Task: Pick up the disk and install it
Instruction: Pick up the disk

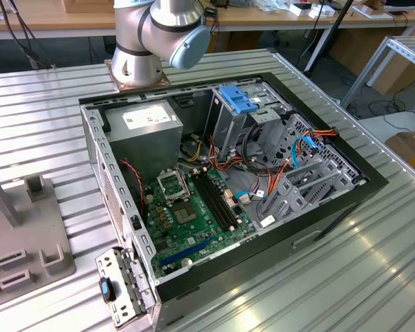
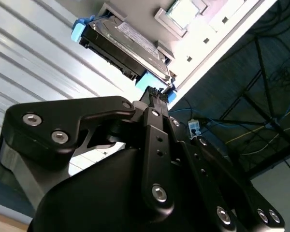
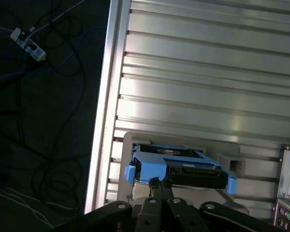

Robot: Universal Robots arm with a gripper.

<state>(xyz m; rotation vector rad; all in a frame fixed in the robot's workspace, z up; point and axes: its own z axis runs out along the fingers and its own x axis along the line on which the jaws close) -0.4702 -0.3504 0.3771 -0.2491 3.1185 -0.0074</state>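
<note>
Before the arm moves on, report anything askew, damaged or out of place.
Nothing looks damaged. The disk lies square in its grey holder close to the table edge, with the gripper right at it. The one oddity: in the exterior view a perforated metal plate leans outward from the open computer case's corner nearest the camera.

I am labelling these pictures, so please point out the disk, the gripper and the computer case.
the disk (image 3: 191, 170), first wrist view, on its dark side face
the gripper (image 3: 159, 184), first wrist view, at its tip beside the disk
the computer case (image 1: 263, 250), exterior view, on its black outer wall
</note>
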